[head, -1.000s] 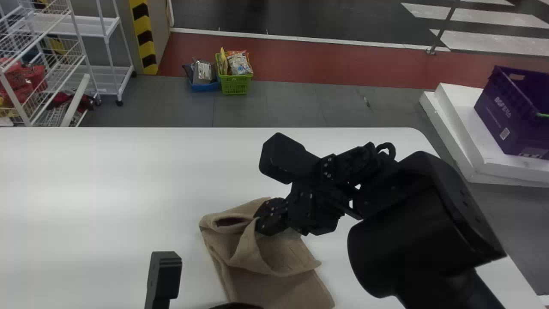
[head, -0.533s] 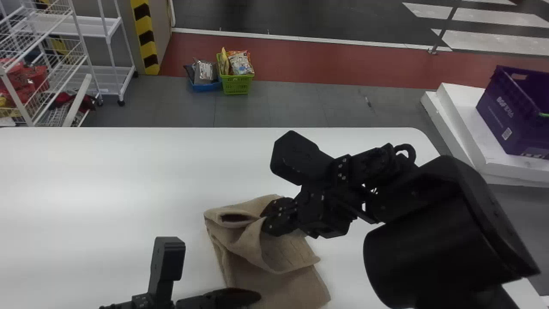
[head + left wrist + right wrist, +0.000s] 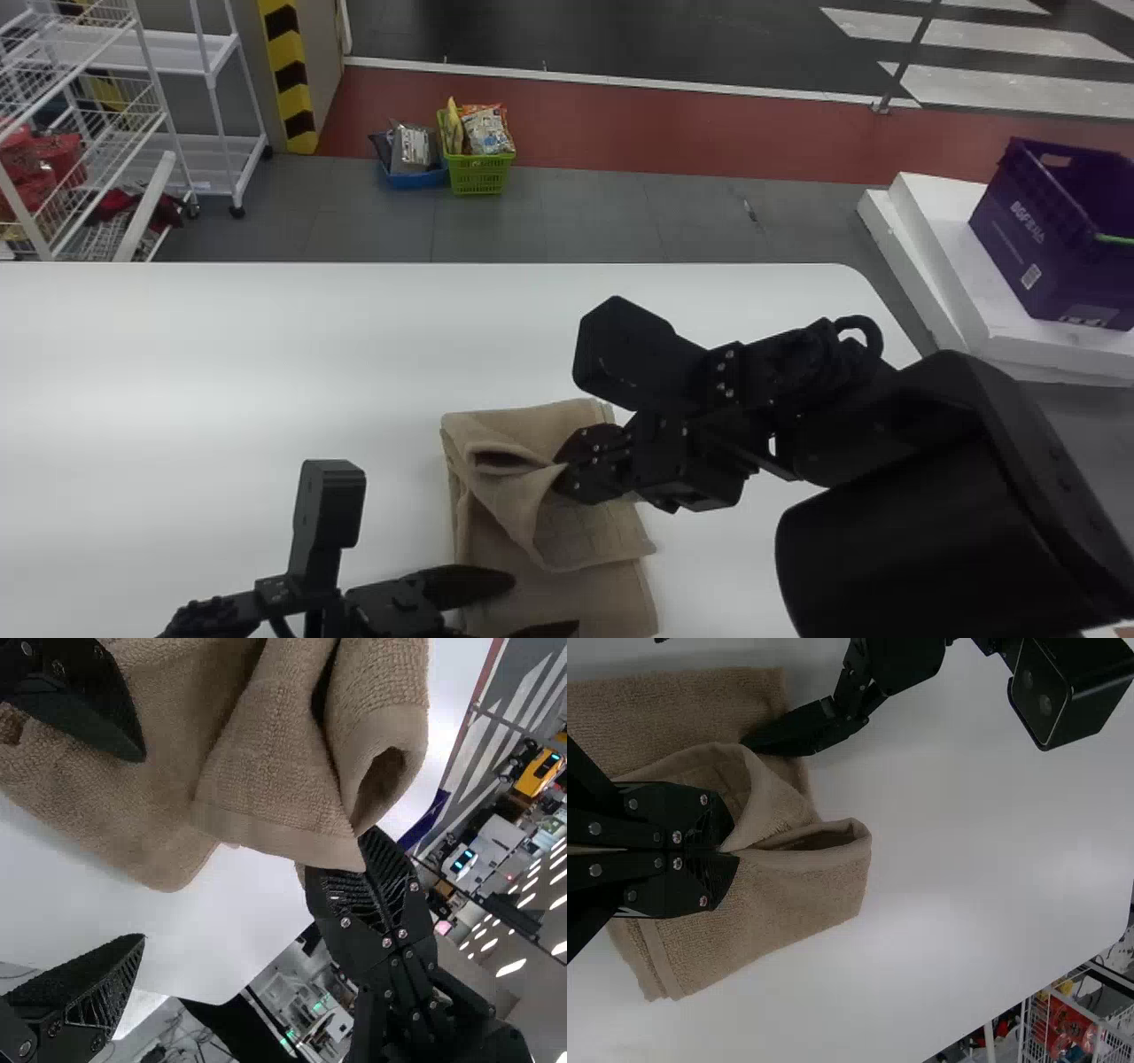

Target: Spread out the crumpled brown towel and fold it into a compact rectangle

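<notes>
Head view: the brown towel point(image 3: 598, 536) lies rumpled on the white tabletop point(image 3: 221, 372), a loose fold across its upper part and a flatter layer nearer the robot. The right claw point(image 3: 565, 471) meets the fold from the right, pinching it. The left claw point(image 3: 545, 604) enters at the bottom edge, spread, its fingers over the lower part of the towel. Beyond the tabletop, a purple crate point(image 3: 1032, 239) rests on white blocks point(image 3: 939, 257), and a green basket point(image 3: 478, 175) holding packets stands on the floor beside a blue one point(image 3: 416, 178).

Left wrist view: the fingers of the left claw point(image 3: 142, 849) stand well apart with nothing gripped between them; one overlaps the towel.

Right wrist view: the right claw point(image 3: 733, 846) is closed on a gathered portion of towel, beside a hollow, rolled fold.
</notes>
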Controlling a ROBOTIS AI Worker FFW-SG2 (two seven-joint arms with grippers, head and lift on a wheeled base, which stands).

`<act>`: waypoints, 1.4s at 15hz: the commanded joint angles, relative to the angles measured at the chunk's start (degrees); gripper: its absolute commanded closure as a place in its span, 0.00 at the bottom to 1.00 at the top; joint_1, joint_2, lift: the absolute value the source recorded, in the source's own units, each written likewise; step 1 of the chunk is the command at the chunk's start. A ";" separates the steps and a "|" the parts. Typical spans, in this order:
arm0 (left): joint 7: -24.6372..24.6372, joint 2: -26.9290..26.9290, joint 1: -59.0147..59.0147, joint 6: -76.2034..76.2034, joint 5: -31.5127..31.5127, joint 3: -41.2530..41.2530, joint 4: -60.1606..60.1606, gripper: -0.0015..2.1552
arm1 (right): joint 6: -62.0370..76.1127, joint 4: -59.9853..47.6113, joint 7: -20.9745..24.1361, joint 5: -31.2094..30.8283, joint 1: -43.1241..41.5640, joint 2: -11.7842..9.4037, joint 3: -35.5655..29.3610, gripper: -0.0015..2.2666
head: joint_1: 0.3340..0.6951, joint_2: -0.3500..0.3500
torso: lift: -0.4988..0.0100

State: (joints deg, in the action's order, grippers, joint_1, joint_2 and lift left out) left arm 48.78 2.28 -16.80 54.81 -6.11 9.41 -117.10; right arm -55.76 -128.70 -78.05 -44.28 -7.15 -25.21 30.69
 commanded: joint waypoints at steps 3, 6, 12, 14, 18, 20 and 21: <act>-0.17 0.00 0.01 0.17 -0.04 0.26 -0.06 0.05 | 0.08 -1.81 -0.28 0.42 0.91 -0.36 0.43 0.61 | 1.00 0.28 | 0.73; -0.44 0.00 -0.08 0.34 -0.04 0.53 -0.06 0.05 | 0.96 -2.16 -0.28 0.07 1.70 -0.98 0.51 0.61 | 1.00 0.28 | 0.73; -1.32 0.00 0.01 0.34 0.05 0.88 -0.06 0.05 | 0.96 -4.10 -0.28 -1.95 4.96 -3.26 2.27 0.61 | 1.00 0.27 | 0.73; -1.32 0.00 0.01 0.34 0.05 0.96 0.03 0.05 | 1.13 -4.10 -0.28 -3.18 6.01 -4.67 2.71 0.61 | 1.00 0.25 | 0.73; -1.40 -0.09 0.28 0.17 0.05 1.14 0.38 0.05 | 1.31 -3.92 -0.28 -4.50 7.86 -5.99 3.33 0.61 | 1.00 0.21 | 0.73; -1.40 -0.09 0.28 0.17 0.05 1.32 0.47 0.05 | 1.31 -3.75 -0.28 -4.85 8.38 -5.99 3.85 0.61 | 1.00 0.19 | 0.73; -1.40 -0.09 0.28 0.17 0.05 1.32 0.55 0.05 | 1.31 -3.48 -0.28 -5.03 8.30 -5.99 4.47 0.61 | 1.00 0.19 | 0.73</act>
State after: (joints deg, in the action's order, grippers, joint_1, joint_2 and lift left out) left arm 47.37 2.20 -16.53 54.98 -6.06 10.69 -116.62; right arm -54.45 -132.51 -78.05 -49.00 1.06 -31.23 34.43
